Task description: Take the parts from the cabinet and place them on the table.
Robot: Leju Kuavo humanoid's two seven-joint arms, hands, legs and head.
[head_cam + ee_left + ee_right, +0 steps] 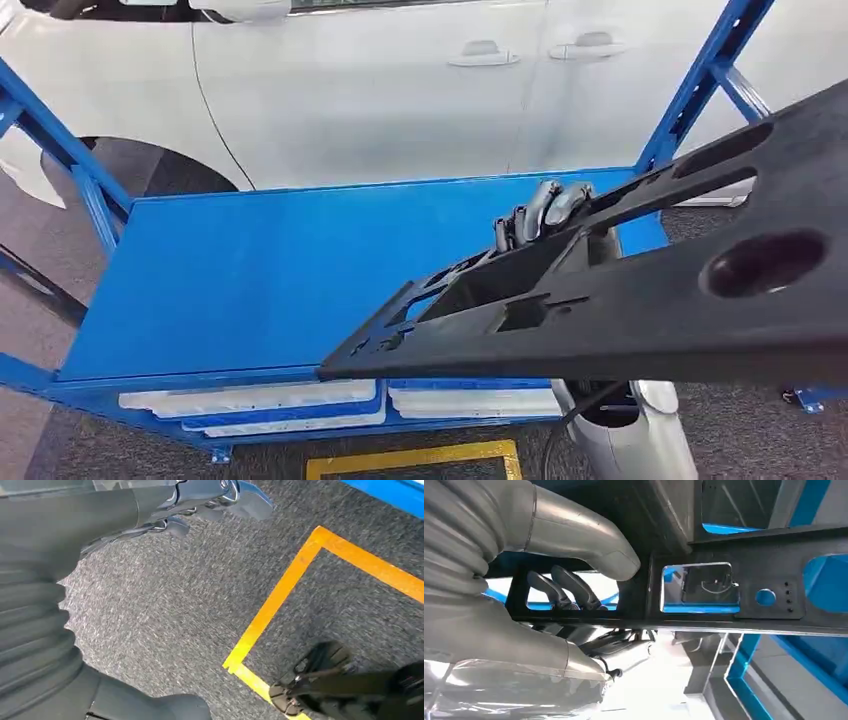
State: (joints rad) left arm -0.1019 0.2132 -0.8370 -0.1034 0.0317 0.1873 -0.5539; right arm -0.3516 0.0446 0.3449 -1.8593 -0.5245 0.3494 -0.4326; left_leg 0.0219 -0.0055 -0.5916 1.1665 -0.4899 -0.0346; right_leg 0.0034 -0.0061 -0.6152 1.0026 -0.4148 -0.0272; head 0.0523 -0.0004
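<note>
We've got the panel (pixel 640 300) in the right hand (pixel 540 215) — fingers (pixel 569 587) hooked through a cutout, thumb clamped opposite, over the blue table (pixel 260 270). Looks stiff, long, likely tip-prone — grip nearer middle. Left hand (pixel 200 500): empty.

We see a blue table (pixel 250 270) before a white car (pixel 400 90), standing on grey carpet (pixel 165 615) marked with yellow tape (pixel 280 600).

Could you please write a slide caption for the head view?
Right hand holds a long black panel tilted above the blue table, a white car behind.
</note>
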